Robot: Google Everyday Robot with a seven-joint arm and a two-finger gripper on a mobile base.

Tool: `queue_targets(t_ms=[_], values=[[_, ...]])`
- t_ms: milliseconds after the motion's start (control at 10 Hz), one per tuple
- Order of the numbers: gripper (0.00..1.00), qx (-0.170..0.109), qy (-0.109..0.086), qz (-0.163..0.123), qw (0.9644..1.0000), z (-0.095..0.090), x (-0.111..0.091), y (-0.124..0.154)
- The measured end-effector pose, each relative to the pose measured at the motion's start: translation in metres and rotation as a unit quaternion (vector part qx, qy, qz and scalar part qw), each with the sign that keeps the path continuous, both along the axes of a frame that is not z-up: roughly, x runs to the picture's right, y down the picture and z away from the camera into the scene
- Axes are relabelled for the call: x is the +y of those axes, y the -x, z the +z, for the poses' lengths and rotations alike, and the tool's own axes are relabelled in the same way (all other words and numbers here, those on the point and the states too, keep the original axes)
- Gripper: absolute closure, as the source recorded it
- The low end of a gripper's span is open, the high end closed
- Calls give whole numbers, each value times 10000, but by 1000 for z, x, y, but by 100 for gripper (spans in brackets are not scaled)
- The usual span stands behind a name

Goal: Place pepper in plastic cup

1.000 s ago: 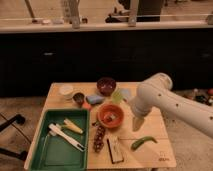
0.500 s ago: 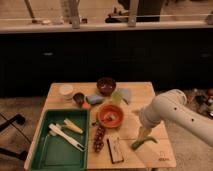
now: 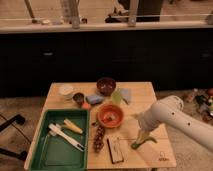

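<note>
The green pepper (image 3: 138,145) lies on the wooden table (image 3: 145,92) near its front right part, partly covered by my gripper. My gripper (image 3: 144,135) hangs from the white arm that reaches in from the right and sits right over the pepper's upper end. The pale yellow-green plastic cup (image 3: 116,96) stands upright toward the back middle of the table, beside a blue-grey cloth (image 3: 127,95), well behind and to the left of the gripper.
An orange bowl (image 3: 110,115) stands between cup and gripper. A dark maroon bowl (image 3: 106,85), blue sponge (image 3: 94,99), dark metal cup (image 3: 78,97) and white cup (image 3: 66,91) line the back. Grapes (image 3: 98,138), a dark packet (image 3: 115,150) and a green tray (image 3: 47,155) with utensils lie left.
The arm has swung back to the right and the gripper has come down to the pepper. The pepper and the other objects have not moved.
</note>
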State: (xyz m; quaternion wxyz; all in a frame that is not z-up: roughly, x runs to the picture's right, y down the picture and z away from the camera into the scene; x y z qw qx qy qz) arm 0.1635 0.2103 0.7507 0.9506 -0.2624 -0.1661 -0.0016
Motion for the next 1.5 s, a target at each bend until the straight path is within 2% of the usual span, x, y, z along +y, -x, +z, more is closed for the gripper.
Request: queue_targets(t_ms=[600,1000,1500], values=[[20,-26,207,203,9996,7,35,-13],[20,-13,269,501,9984,15,55,-31],[20,-23,304,697,9971,31,62,-42]])
